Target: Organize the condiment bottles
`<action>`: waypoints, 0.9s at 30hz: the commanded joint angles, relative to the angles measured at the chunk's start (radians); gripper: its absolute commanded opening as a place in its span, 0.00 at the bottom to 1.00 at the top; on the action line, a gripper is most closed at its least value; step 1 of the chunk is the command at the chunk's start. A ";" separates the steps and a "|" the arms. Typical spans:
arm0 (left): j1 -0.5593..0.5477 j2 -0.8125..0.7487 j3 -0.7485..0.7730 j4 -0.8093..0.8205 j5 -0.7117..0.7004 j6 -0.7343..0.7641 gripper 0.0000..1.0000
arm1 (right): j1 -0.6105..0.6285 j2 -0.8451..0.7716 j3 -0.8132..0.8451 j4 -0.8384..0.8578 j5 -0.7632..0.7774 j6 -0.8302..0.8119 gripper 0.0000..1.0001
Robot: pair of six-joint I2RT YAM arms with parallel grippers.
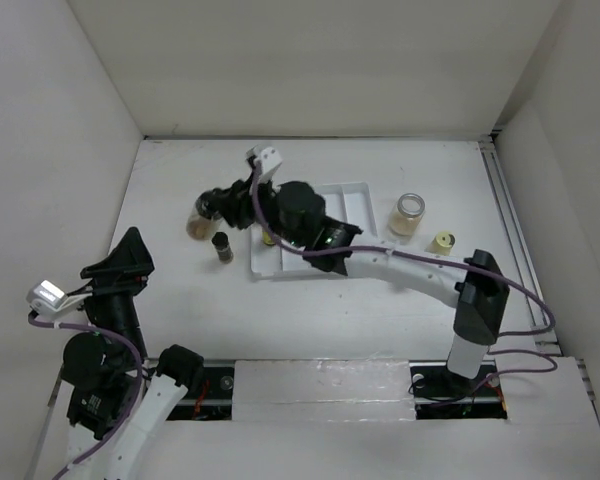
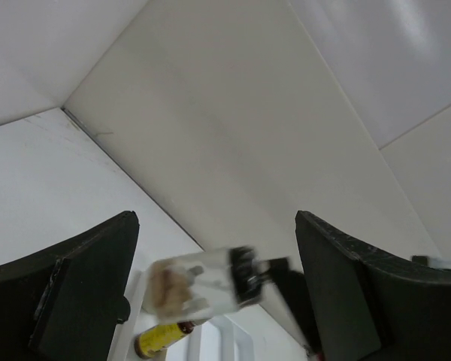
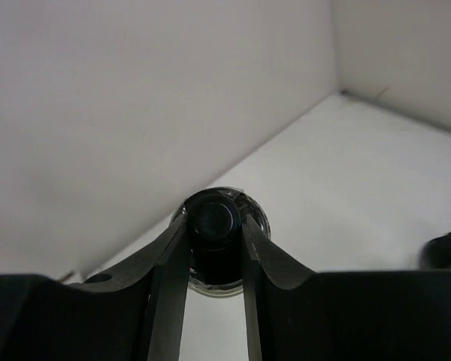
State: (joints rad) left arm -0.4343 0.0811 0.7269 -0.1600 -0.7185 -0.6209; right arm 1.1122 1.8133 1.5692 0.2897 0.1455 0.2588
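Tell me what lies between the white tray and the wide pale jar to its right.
Nothing: the top view shows only bare table between the tray and the jar.

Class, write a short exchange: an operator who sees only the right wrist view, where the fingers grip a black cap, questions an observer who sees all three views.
Operator: My right gripper is shut on a black-capped bottle. What is inside it?
Observer: Beige contents, plain from the top view.
Operator: Where is the tray from here?
Observer: The white tray lies just to your gripper's right, partly under your arm.
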 commanded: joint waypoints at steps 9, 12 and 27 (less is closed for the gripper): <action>0.005 0.255 0.017 0.030 0.188 0.088 0.79 | -0.248 -0.220 -0.150 0.040 0.190 0.013 0.29; 0.005 0.405 0.074 -0.027 0.243 0.089 0.79 | -0.316 -0.220 -0.187 0.000 0.170 0.013 0.29; 0.005 0.720 0.135 -0.133 0.278 0.130 0.75 | -0.385 0.044 -0.113 -0.034 0.137 -0.006 0.27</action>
State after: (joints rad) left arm -0.4339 0.7940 0.8108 -0.2947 -0.4351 -0.5110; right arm 0.7330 1.8523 1.3758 0.1867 0.2981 0.2619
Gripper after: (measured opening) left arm 0.755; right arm 0.353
